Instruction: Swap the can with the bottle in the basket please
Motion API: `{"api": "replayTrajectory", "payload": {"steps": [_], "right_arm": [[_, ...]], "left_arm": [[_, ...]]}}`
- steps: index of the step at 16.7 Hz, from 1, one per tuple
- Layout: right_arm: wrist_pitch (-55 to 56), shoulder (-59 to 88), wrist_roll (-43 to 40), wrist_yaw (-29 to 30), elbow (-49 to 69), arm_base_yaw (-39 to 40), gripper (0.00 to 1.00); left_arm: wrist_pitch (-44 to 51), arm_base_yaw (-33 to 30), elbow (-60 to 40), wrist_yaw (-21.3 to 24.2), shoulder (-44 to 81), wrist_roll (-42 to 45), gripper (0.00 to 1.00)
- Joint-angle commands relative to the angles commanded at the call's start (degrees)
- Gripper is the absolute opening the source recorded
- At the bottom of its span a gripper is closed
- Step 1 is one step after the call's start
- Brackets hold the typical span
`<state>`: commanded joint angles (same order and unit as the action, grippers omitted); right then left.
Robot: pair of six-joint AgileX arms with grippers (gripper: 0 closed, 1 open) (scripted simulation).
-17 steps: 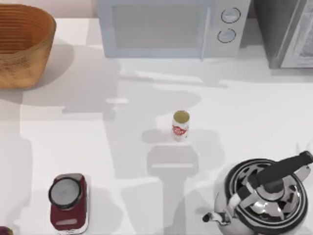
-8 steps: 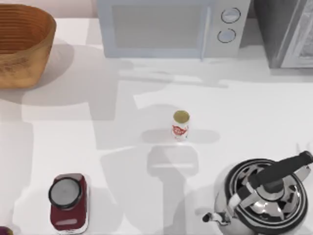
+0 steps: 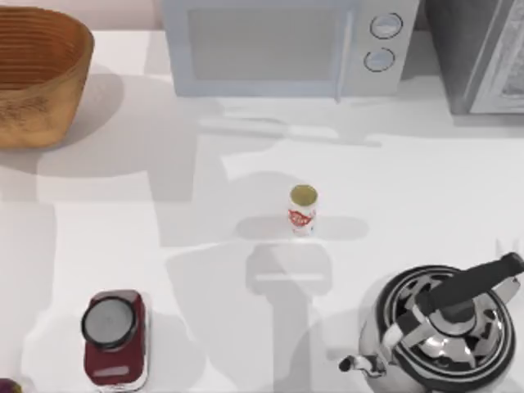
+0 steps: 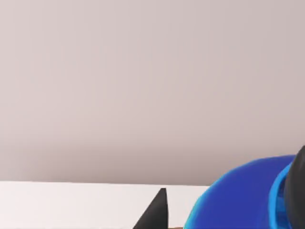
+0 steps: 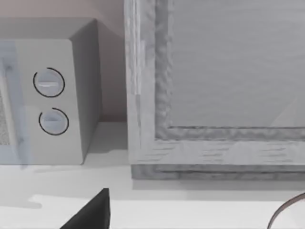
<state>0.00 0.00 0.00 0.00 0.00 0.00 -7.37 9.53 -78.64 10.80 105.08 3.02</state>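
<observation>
The can (image 3: pixel 302 210) stands upright mid-desk, alone and well apart from the basket (image 3: pixel 37 78) at the far left corner, so it looks parked outside, waiting to go in. A dark red jar (image 3: pixel 115 340) stands at the near left, a kettle (image 3: pixel 442 336) near right. One dark fingertip of the left gripper (image 4: pixel 155 212) peeks in, another of the right gripper (image 5: pixel 90 212); whether either is released or clenched, I cannot tell.

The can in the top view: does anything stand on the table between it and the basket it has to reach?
Nothing visible does. The can stands upright mid-table, and the basket sits at the far left corner; the table between them is bare. The dark red jar and the kettle stand nearer the front, off that line.
</observation>
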Motion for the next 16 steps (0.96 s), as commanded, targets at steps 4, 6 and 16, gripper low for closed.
{"api": "replayTrajectory", "payload": {"steps": [4, 6, 16], "right_arm": [[0.0, 0.0, 0.0, 0.0, 0.0, 0.0, 1.0], [0.0, 0.0, 0.0, 0.0, 0.0, 0.0, 1.0], [0.0, 0.0, 0.0, 0.0, 0.0, 0.0, 1.0]], "left_arm": [[0.0, 0.0, 0.0, 0.0, 0.0, 0.0, 0.53], [0.0, 0.0, 0.0, 0.0, 0.0, 0.0, 0.68], [0.0, 0.0, 0.0, 0.0, 0.0, 0.0, 1.0]]}}
